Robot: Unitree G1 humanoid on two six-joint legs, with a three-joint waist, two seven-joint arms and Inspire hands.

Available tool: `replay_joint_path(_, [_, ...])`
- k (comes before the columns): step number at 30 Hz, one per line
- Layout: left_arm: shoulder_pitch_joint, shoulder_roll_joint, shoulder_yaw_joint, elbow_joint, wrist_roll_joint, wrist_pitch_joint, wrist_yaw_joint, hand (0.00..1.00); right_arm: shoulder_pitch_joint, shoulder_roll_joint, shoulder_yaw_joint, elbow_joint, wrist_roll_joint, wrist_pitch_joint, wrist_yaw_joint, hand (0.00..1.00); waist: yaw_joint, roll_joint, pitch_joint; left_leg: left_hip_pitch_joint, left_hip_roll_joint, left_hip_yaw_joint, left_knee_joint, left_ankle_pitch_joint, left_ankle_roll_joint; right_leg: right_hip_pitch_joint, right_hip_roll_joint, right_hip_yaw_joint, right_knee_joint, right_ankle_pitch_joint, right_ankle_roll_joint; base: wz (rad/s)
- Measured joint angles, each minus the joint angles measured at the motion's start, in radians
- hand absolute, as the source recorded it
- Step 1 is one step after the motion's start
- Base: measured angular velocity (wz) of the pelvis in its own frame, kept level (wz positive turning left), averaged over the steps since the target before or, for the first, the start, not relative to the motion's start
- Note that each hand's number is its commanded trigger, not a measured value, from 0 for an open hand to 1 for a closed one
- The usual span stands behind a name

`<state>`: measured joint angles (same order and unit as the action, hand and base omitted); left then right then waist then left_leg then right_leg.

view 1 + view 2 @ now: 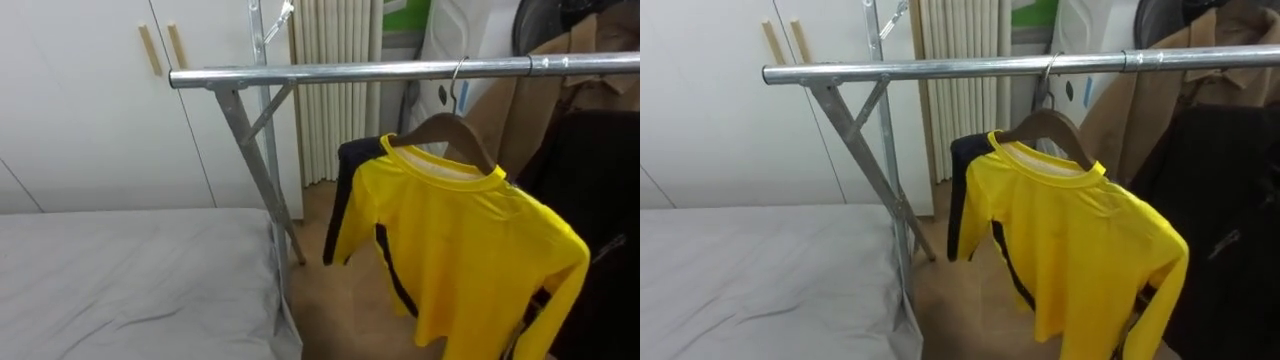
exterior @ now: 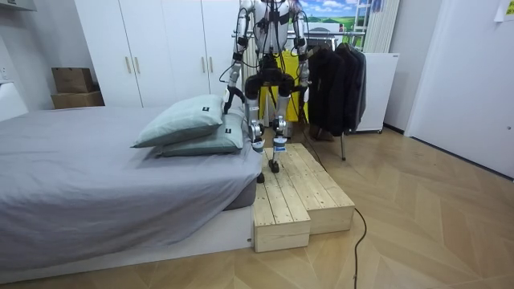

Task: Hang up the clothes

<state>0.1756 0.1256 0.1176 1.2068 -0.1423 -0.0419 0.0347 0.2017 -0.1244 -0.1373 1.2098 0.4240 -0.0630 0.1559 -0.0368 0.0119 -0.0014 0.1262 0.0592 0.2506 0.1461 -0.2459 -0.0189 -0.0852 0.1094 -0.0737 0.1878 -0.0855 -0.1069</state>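
Observation:
A yellow long-sleeved shirt (image 1: 460,250) with dark side stripes hangs on a wooden hanger (image 1: 450,130). The hanger's hook sits over the metal rail (image 1: 350,72) of the clothes rack, right of its slanted end post. In the room view I stand on a wooden platform (image 2: 297,201), facing the rack, with the yellow shirt (image 2: 287,60) just in front of me. My left hand (image 2: 229,94) and right hand (image 2: 303,79) hang low at my sides, away from the shirt.
Dark and brown garments (image 1: 600,200) hang further right on the rail, close to the shirt. A bed (image 1: 120,280) with a grey sheet lies at my left, with pillows (image 2: 181,120) on the side near me. White wardrobe doors (image 1: 90,120) stand behind the rack.

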Motion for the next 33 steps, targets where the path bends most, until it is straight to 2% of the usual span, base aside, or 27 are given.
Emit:
replay_joint_path(13, [-0.011, 0.007, -0.005, 0.006, 0.028, 0.002, -0.021, 0.00, -0.046, 0.000, 0.017, 0.035, -0.031, -0.001, 0.012, 0.00, -0.010, -0.008, 0.0052, 0.004, 0.000, 0.005, 0.008, 0.001, 0.001, 0.003, 0.000, 0.005, 0.000, 0.000, 0.001, -0.02])
replay_joint_path(19, [-0.026, 0.011, -0.043, 0.014, 0.021, -0.006, -0.024, 0.00, -0.070, -0.005, 0.071, 0.032, -0.045, -0.009, 0.014, 0.00, -0.009, -0.006, 0.0091, 0.003, 0.000, 0.004, 0.009, 0.001, 0.001, 0.000, -0.001, 0.001, 0.000, 0.000, 0.001, 0.01])
replay_joint_path(22, [-0.028, 0.011, -0.044, 0.013, 0.021, -0.019, -0.025, 0.00, -0.081, -0.005, 0.077, 0.032, -0.076, -0.026, 0.009, 0.00, -0.010, -0.006, 0.0101, 0.002, 0.000, -0.003, 0.009, 0.001, 0.001, -0.002, -0.002, -0.006, 0.000, 0.000, 0.001, 0.06])
replay_joint_path(29, [-0.027, 0.006, -0.048, 0.009, 0.025, -0.084, -0.025, 0.00, -0.095, -0.004, 0.100, 0.029, -0.139, -0.078, -0.011, 0.00, -0.008, -0.011, 0.0080, -0.010, 0.000, -0.016, 0.016, 0.001, 0.001, 0.001, -0.007, -0.020, -0.001, 0.001, -0.001, 0.05])
replay_joint_path(33, [-0.034, 0.007, -0.087, 0.008, 0.020, -0.121, -0.026, 0.00, -0.095, -0.003, 0.118, 0.023, -0.161, -0.098, -0.030, 0.00, -0.009, -0.012, 0.0068, -0.014, -0.001, -0.018, 0.019, 0.001, 0.001, 0.003, -0.012, -0.035, -0.002, 0.001, 0.000, 0.00])
